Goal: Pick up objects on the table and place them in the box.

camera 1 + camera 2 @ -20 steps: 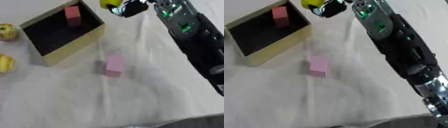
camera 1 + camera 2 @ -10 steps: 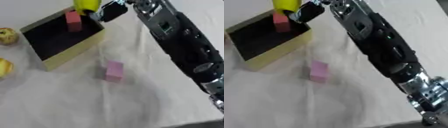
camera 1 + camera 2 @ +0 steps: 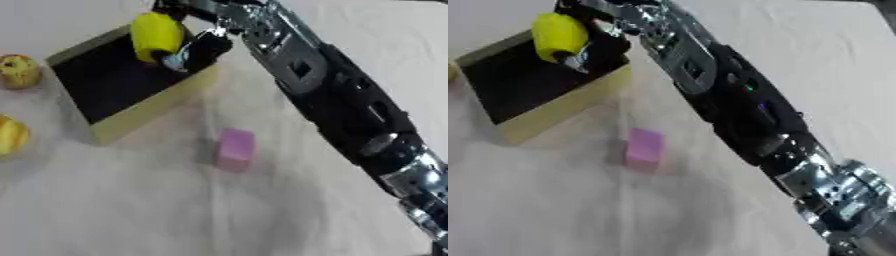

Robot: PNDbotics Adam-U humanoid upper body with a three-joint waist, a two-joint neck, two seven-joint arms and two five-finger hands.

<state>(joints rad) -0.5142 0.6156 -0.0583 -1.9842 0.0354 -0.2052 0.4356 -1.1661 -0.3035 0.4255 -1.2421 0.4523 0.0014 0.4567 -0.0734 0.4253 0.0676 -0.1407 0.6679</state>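
My right hand (image 3: 199, 48) is curled round a yellow rounded object (image 3: 157, 34) and holds it over the far corner of the box (image 3: 150, 107), which has yellow walls and a black inside. The right arm reaches in from the lower right across the table. A pink block (image 3: 234, 148) lies on the white cloth in front of the box, apart from it and from the arm. The far corner of the box's inside is hidden behind the yellow object and the hand. My left hand shows in neither view.
Two yellowish baked goods lie left of the box, one (image 3: 19, 71) by its far left wall and one (image 3: 10, 135) at the left edge. The white cloth (image 3: 131, 210) covers the table in front of the pink block.
My right hand has carried the yellow object leftward and down, from beyond the box's far right corner to over its inside. The pink block seen earlier in the box is now hidden.
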